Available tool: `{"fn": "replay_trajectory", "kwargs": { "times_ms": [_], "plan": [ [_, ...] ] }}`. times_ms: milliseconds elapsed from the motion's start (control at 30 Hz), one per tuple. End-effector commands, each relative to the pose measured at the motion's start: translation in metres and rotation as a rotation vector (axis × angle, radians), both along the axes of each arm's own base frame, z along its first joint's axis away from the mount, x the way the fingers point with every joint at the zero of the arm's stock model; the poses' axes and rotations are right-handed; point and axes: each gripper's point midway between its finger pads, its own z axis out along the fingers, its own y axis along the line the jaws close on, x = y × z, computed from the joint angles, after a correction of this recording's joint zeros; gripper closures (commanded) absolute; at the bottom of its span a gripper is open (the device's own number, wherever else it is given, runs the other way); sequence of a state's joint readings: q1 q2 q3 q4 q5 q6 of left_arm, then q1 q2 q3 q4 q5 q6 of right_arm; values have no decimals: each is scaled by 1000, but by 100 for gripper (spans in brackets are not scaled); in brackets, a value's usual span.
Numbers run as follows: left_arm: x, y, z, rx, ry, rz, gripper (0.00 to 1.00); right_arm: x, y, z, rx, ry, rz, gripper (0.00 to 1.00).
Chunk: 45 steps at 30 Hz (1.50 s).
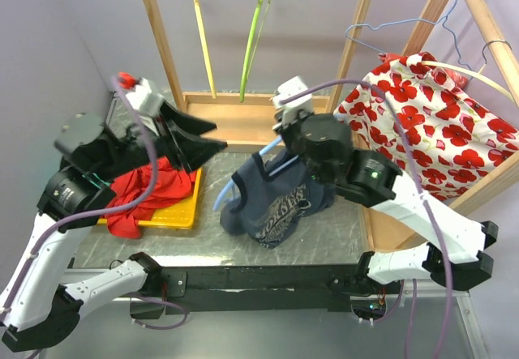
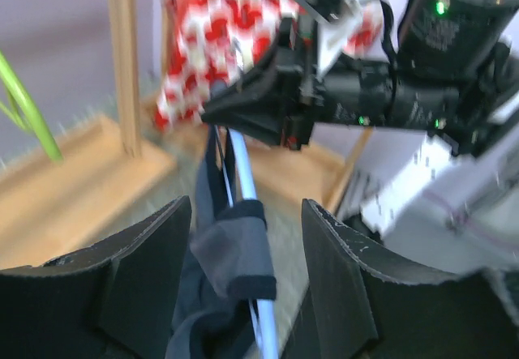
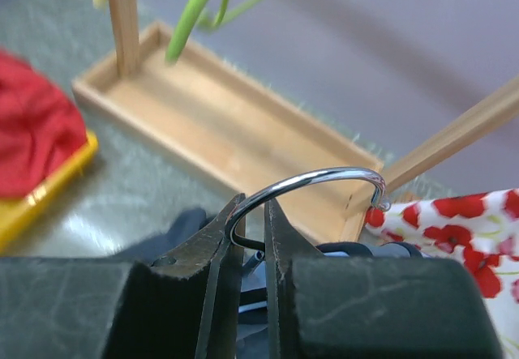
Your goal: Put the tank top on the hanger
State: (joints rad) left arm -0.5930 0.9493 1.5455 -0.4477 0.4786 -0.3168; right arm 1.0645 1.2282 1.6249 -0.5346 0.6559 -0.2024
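At the far left my left gripper (image 1: 219, 135) points toward the middle of the table (image 1: 324, 233). Its fingers (image 2: 154, 254) stand apart with nothing gripped. Under that arm a red garment (image 1: 150, 189) lies heaped on a yellow tray (image 1: 182, 211).

In the left wrist view, a navy strap (image 2: 235, 254) and the hanger's pale blue arm run up between those fingers, with a gap on either side. The strap is folded over that arm.

In the centre, the tank top (image 1: 272, 205) hangs bunched from the light blue hanger (image 1: 222, 194), which sits tilted above the table. One blue end pokes out on the left. The shirt's lower part, with the pale lettering, rests on the grey surface. I cannot tell whether the second strap is on the hanger.

Just right of centre, my right gripper (image 3: 251, 213) is pinched narrow on the hanger's metal hook (image 3: 316, 179). The wire arches up out of the jaws.

Behind all this stands a wooden rack (image 1: 162, 43) with a yellow hanger (image 1: 203, 43) and a lime green hanger (image 1: 253, 43) hanging from its top bar. At the far right a white cloth with red poppies (image 1: 422, 108) drapes over a second wooden frame.
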Motion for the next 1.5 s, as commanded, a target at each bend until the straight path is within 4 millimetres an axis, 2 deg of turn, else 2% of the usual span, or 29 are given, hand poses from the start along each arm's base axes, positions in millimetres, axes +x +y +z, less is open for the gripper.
{"fn": "replay_trajectory", "kwargs": {
  "times_ms": [0, 33, 133, 233, 367, 500, 600, 800, 967, 1167, 1233, 1267, 1300, 1400, 1467],
  "plan": [
    [-12, -8, -61, 141, 94, -105, 38, -4, -2, -3, 41, 0, 4, 100],
    [-15, -8, -67, 149, 97, -117, 38, -3, -1, -15, 18, 14, -4, 100],
    [-16, -12, -95, 199, 154, -154, 37, 0, 0, -31, -7, 27, -20, 100],
    [-14, -14, -118, 251, 201, -156, 38, 1, 2, -37, -9, 32, -25, 100],
    [-17, -21, -134, 279, 229, -176, 37, 4, 4, -43, -20, 37, -35, 100],
    [-21, -36, -157, 337, 269, -198, 40, 6, 8, -54, -40, 49, -40, 100],
    [-16, -45, -168, 366, 288, -175, 42, 7, 9, -61, -48, 58, -43, 100],
    [-3, -55, -176, 398, 298, -101, 51, 7, 10, -67, -53, 67, -47, 100],
    [2, -59, -187, 454, 301, -56, 55, 8, 8, -66, -48, 62, -53, 100],
    [2, -63, -186, 446, 294, -43, 72, 9, 5, -68, -52, 60, -65, 100],
    [3, -64, -186, 445, 292, -33, 82, 7, 4, -66, -35, 57, -61, 100],
    [3, -64, -187, 446, 290, -26, 95, 7, 3, -66, -29, 59, -57, 100],
    [4, -65, -187, 444, 291, -18, 99, 6, 2, -65, -21, 59, -55, 100],
    [8, -66, -183, 416, 286, 28, 99, 5, 2, -63, 0, 61, -47, 100],
    [12, -68, -178, 375, 269, 53, 99, 4, 1, -63, 13, 62, -44, 82]
  ]
}}
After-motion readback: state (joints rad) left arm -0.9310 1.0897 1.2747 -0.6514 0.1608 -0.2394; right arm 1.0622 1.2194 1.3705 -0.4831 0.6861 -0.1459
